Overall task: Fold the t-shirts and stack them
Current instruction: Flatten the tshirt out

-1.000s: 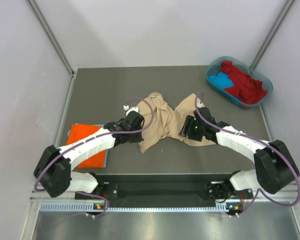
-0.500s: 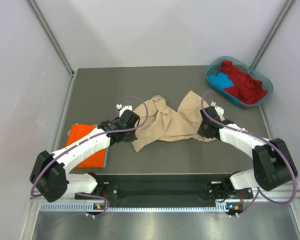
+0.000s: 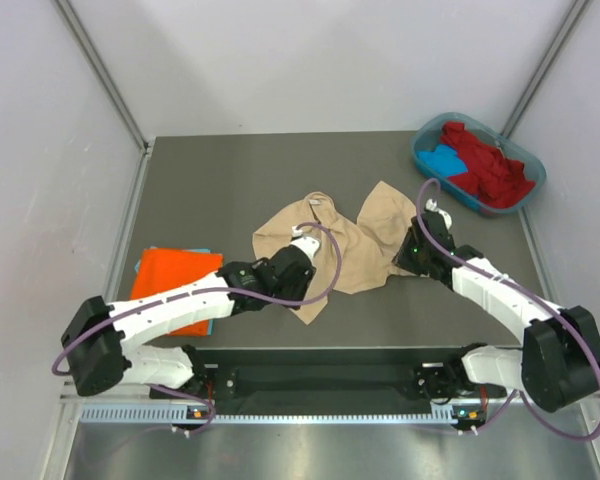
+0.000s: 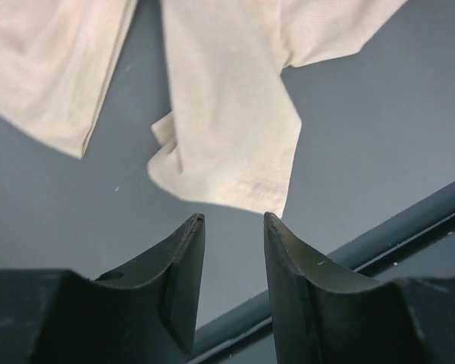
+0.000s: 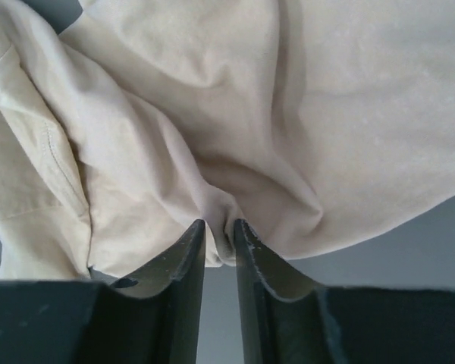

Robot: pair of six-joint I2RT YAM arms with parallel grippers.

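Observation:
The beige t-shirt [image 3: 342,243] lies crumpled and partly spread at the table's middle. My left gripper [image 3: 300,266] sits over its near-left part. In the left wrist view it [image 4: 231,218] stands open and holds nothing, with a flat corner of the shirt [image 4: 227,121] just beyond the fingertips. My right gripper [image 3: 411,260] is at the shirt's right edge. Its narrow jaws [image 5: 219,224] pinch a fold of the beige cloth [image 5: 288,114]. A folded orange t-shirt [image 3: 175,285] lies at the left on a blue one [image 3: 213,318]. Red [image 3: 488,168] and blue [image 3: 442,160] t-shirts fill the tub.
The teal plastic tub [image 3: 526,196] stands at the back right corner. The table's raised front rail [image 4: 409,227] runs close to my left gripper. White walls and metal posts enclose the table on three sides.
My left gripper has swung right toward the front edge and opened, leaving the shirt's corner flat on the table. The right gripper has shifted right and closed on a fold of the shirt.

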